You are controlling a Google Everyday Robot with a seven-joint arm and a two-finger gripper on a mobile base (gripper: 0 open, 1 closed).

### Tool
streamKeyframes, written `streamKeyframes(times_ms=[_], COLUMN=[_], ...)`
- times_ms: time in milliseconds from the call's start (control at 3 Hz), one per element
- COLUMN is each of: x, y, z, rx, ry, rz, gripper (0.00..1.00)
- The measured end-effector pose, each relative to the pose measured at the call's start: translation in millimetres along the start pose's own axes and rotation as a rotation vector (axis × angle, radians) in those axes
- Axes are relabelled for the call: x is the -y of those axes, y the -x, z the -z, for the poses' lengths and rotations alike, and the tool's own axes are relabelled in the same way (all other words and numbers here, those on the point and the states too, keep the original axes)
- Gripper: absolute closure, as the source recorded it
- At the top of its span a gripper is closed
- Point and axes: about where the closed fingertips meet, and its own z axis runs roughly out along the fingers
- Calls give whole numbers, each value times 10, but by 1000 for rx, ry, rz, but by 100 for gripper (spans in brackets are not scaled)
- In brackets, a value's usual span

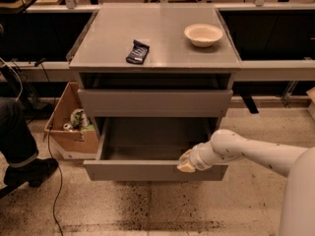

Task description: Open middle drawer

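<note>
Speckled floor; middle drawer stiff, handle-less, light-sliding, best hooked at front rim; gripper there, closure impossible to tell.

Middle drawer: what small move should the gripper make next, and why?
Probably a short, straight pull toward the robot's base. The gripper sits at the front top edge of the middle drawer, right of centre. The drawer is well out, its grey floor showing, but its rear lies under the closed drawer above, so some travel seems left. Straight, because the gripper is off-centre.
</note>
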Motion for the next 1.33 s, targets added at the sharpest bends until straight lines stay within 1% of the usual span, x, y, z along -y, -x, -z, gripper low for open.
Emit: streamKeyframes(times_ms=[667,1000,1333], x=[-175,-281,-295], y=[-73,-107,-127], z=[112,215,298], rx=[-23,-37,-42], ry=[45,71,80], rz=[-1,1,4], gripper=[35,12,0])
